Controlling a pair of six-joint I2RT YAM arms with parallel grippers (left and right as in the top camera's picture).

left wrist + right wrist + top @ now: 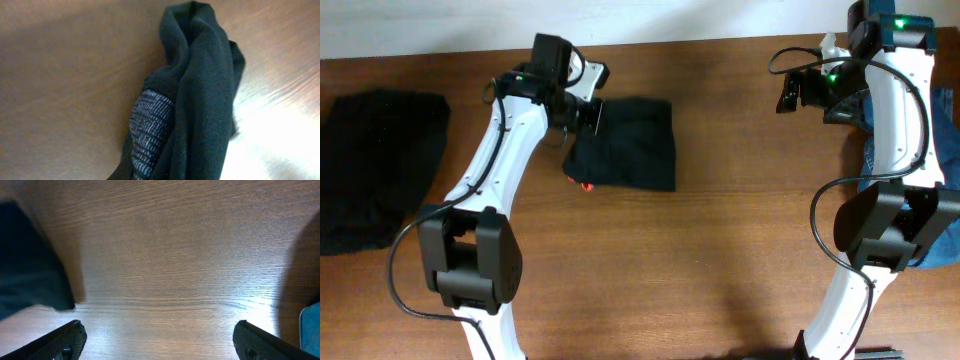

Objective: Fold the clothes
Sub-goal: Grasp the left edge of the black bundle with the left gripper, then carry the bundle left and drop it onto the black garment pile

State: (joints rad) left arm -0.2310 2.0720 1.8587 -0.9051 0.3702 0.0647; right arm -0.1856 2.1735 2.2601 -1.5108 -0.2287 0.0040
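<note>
Two white arms reach over one brown wooden table (720,250) that fills the overhead view: the left arm (500,160) from the lower left, the right arm (900,120) along the right edge. A second black garment (375,165) lies at the far left edge, well apart from the rest. A blue denim garment (948,180) lies at the right edge, partly under the right arm.

The black trousers (630,145) hang from the left gripper as a compact bundle in the upper middle of the frame. The left gripper (590,112) is at their upper left edge and is clamped on the cloth. In the left wrist view the fabric rises in a bunch to the bottom of the frame and hides the fingers.

The right gripper (159,342) hangs over bare wood with its fingers wide apart, holding nothing. The grey waistband (150,125) shows between the black folds. A small piece of the red stripe (585,185) shows at the bundle's lower left corner.
</note>
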